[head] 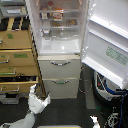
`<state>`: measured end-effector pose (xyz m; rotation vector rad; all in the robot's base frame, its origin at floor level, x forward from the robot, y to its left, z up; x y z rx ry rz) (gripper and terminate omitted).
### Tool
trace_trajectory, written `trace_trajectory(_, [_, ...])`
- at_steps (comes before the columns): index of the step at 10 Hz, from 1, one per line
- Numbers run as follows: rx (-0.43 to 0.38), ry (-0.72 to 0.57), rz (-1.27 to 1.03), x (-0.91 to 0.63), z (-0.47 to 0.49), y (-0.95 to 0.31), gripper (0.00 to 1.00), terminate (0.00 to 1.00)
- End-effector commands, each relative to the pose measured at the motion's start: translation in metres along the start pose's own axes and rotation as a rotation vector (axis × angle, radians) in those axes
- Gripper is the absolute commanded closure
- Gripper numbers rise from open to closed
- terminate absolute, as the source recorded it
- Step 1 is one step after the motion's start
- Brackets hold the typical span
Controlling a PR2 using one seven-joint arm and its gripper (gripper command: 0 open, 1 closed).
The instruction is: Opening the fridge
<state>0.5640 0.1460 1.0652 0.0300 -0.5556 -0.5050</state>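
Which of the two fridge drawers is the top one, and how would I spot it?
Find the tall white fridge, its big upper door swung wide open toward the exterior view's right. Under the lit shelves sit two pale drawers stacked one above the other. The upper drawer is directly below the open compartment; the lower drawer sits nearest the floor.

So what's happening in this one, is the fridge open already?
Yes. The fridge has its large upper door swung wide to the exterior view's right, showing shelves with food inside. Both lower drawers are shut. The PR2's gripper is low at the exterior view's left, in front of the wooden cabinet, apart from the fridge and holding nothing; its fingers look spread.
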Motion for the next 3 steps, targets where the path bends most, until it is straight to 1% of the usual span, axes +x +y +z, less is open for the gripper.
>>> trace_trajectory(1, [-0.013,-0.01,0.287,-0.3142,-0.0521,0.0483,0.0,0.0])
trace_trajectory(2, [-0.022,-0.003,0.292,-0.3167,-0.0552,0.0456,0.0,0.0])
trace_trajectory(3, [-0.043,-0.001,0.289,-0.3169,-0.0571,0.0414,0.0,1.0])
